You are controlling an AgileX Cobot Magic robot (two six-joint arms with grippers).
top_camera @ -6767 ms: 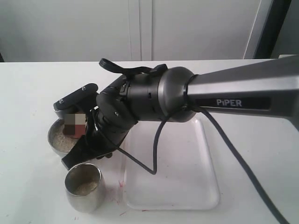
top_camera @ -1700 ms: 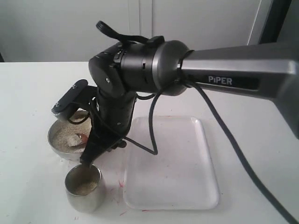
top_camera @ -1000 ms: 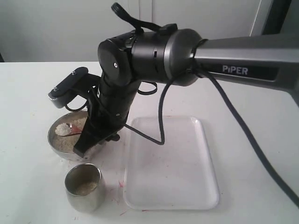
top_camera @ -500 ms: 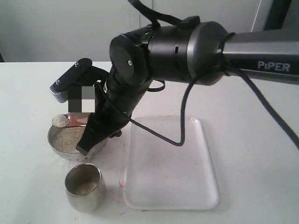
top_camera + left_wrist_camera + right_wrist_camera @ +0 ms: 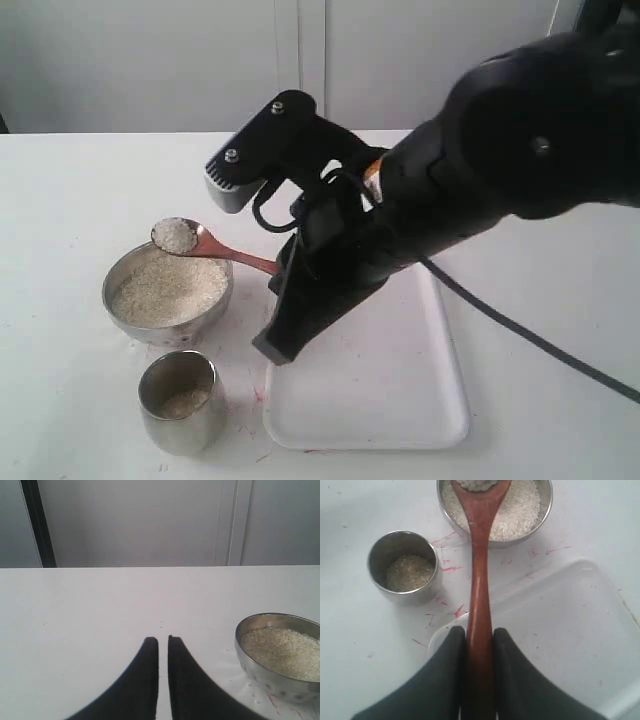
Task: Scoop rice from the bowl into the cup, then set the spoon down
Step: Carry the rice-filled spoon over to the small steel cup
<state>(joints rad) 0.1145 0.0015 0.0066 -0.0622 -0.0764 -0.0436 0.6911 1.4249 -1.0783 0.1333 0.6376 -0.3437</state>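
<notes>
The steel bowl [image 5: 160,331] holds a level bed of rice [image 5: 165,290]. My right gripper [image 5: 479,632] is shut on the handle of the wooden spoon [image 5: 222,250]. The spoon is level above the bowl's far rim, with a heap of rice [image 5: 175,235] in its scoop. The cup [image 5: 180,430] stands in front of the bowl with a little rice [image 5: 409,572] at its bottom. In the left wrist view my left gripper [image 5: 163,640] is slightly open with nothing in it, low over the bare table. The bowl [image 5: 252,667] is to one side of it.
A clear plastic tray [image 5: 400,390] lies on the white table beside the bowl and cup, under the right arm. Red marks and stray grains dot the table around the cup [image 5: 415,596]. A white wall stands behind the table.
The right gripper has lifted the spoon out of the bowl with a heap of rice on it. The arm has risen and swung towards the camera.
</notes>
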